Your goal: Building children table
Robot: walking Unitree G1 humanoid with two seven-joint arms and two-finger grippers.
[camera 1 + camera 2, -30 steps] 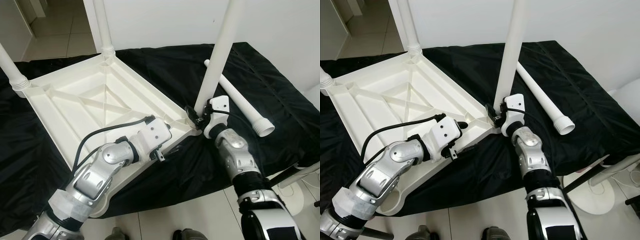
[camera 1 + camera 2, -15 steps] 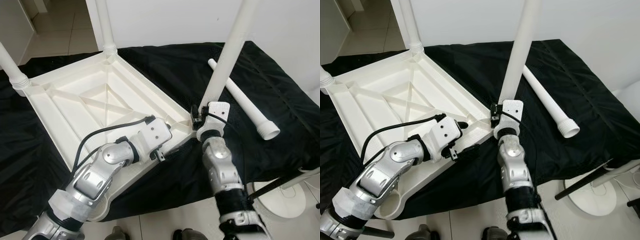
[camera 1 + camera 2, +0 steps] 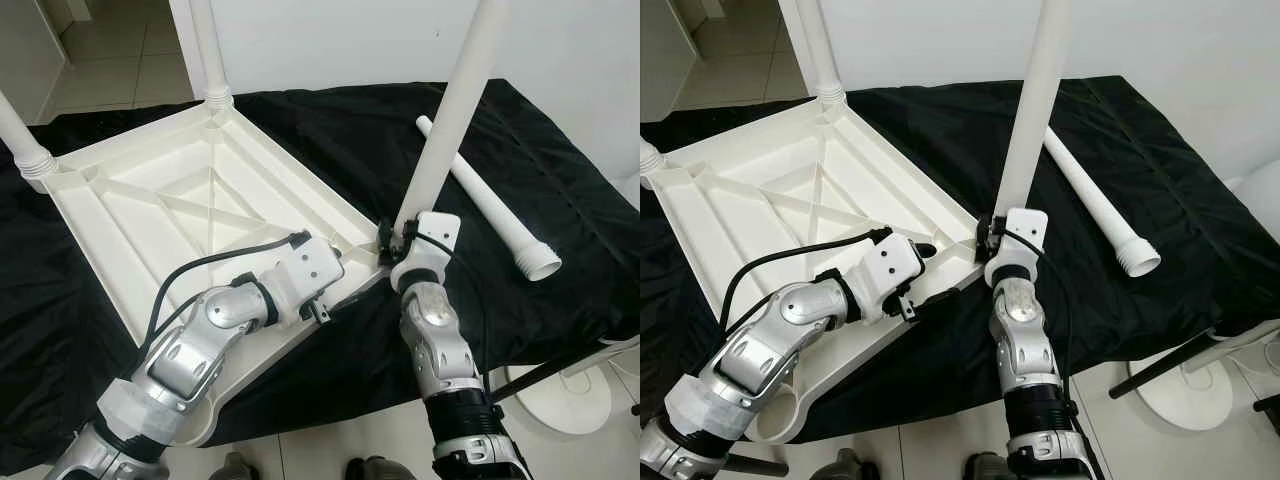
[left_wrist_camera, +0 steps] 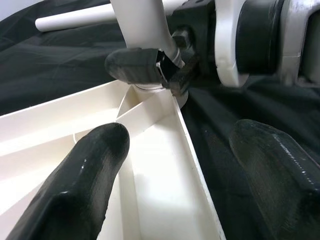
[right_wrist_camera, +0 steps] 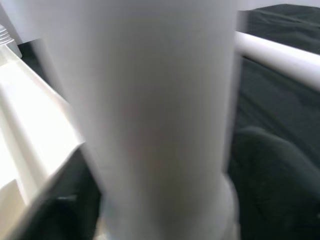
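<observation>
Tabletop (image 3: 190, 205), white plastic and turned underside up, lies on a black cloth (image 3: 520, 170) with its ribbed underside showing. Two legs already stand in its far corners, one at about 12 o'clock (image 3: 207, 50) and one at about 10 o'clock (image 3: 22, 135) from its centre. At its near right corner, roughly 4 o'clock from centre, a third leg (image 3: 455, 100) stands nearly upright, its foot at the corner socket. The right gripper (image 4: 165, 70) is clenched around this leg at the very bottom, its black fingers pinching the tube just above the socket. The left gripper (image 4: 175, 170) sits at the tabletop's near edge, at about 9 o'clock from the right one, its fingers spread apart, with one finger (image 4: 80, 175) over the white underside and the other over the cloth. A fourth leg (image 3: 490, 200) lies loose on the cloth at about 2 o'clock from the right gripper, well apart from the tabletop. Beyond the cloth, at 5 o'clock, a round white base (image 3: 560, 395) rests on the tiled floor (image 3: 350, 435).
</observation>
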